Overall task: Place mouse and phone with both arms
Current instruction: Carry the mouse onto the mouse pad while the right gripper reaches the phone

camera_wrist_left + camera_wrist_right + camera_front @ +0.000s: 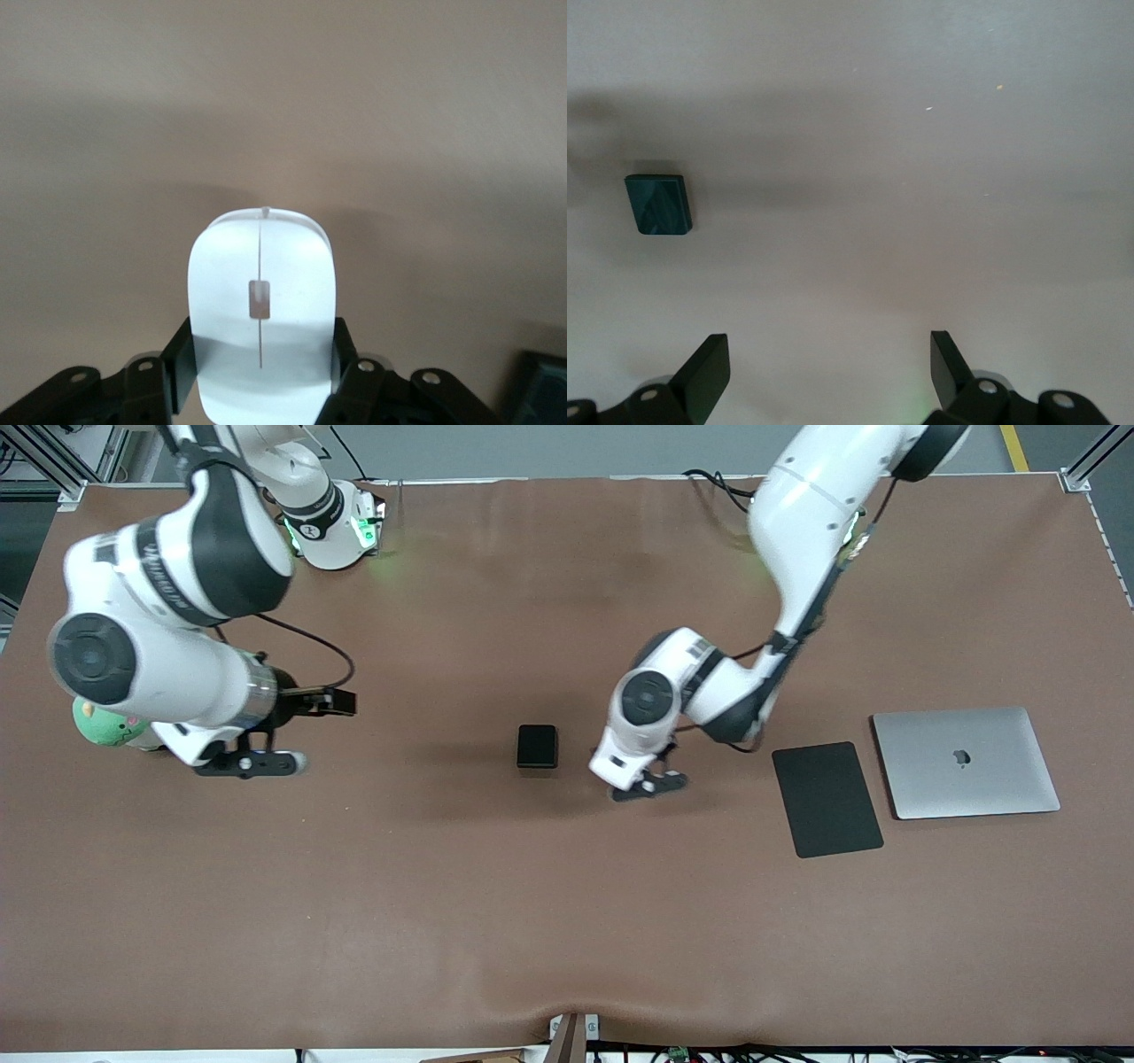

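Now the left gripper clamps the small glossy white oval mouse beside the small matte black phone — the mouse is already lifted; the right gripper waits, spread wide.

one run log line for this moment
left end effector: shut on glossy white oval mouse | right end effector: open, waiting | small matte black phone: on table

White arms, black bands, cables

I find no words or numbers I can read. The one sign is an apple logo on the closed silver laptop at three o'clock.
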You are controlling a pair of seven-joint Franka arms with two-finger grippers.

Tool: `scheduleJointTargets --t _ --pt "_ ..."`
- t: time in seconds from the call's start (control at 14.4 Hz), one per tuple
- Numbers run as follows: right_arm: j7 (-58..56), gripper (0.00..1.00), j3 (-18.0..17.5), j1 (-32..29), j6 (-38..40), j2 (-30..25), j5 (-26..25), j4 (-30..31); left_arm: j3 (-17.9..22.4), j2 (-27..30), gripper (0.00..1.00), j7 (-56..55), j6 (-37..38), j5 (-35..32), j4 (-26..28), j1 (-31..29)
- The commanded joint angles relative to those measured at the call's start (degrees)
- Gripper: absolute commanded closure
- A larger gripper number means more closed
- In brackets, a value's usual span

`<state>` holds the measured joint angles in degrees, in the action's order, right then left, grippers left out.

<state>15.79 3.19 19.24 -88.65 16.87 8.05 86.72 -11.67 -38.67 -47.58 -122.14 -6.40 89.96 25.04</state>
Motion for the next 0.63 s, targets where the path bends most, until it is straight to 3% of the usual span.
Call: scheduleJointTargets --t 0.0,0.28,0.56 --pt "3.53 0.00 0.32 2.72 -1.26 1.49 0.82 -0.59 -0.63 5.09 0.81 9.57 5.58 -1.07 2.06 -7.08" --pt "10.04 0.00 0.32 7.64 -5.91 3.95 0.91 -0.41 -0.28 8.60 0.78 19.78 7.18 -1.50 6.62 -14.91" --pt "15.66 0.00 0.32 12.13 -11.71 7.46 1.00 -0.41 -0.81 10.28 0.70 22.18 6.04 -8.88 11.81 -21.16"
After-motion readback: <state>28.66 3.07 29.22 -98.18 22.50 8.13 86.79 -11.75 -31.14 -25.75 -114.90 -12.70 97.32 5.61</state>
